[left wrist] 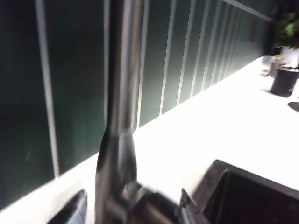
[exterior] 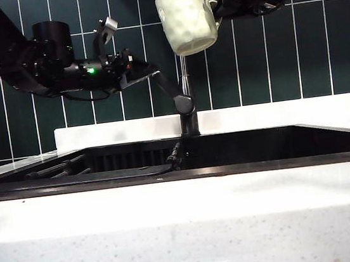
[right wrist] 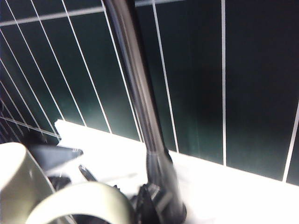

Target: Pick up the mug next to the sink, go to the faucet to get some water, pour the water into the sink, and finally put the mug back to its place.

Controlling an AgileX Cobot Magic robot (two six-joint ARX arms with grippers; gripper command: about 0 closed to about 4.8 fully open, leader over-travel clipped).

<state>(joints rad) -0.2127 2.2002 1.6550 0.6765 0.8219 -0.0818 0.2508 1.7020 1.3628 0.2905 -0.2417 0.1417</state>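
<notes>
I hold the mug (exterior: 187, 17) high beside the faucet (exterior: 185, 98), right end effector (exterior: 214, 5) pinching it; left end effector (exterior: 156, 79) spread around the lever (exterior: 171, 92), which could slip off

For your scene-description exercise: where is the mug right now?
In the exterior view the mug hangs tilted at top centre, held by the right gripper, in front of the faucet pipe and high above the sink.

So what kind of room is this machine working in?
Most likely a kitchen: a dark sink set in a white speckled counter, a slim faucet behind it, and dark green wall tiles. The right pincer holds a mug.
</notes>
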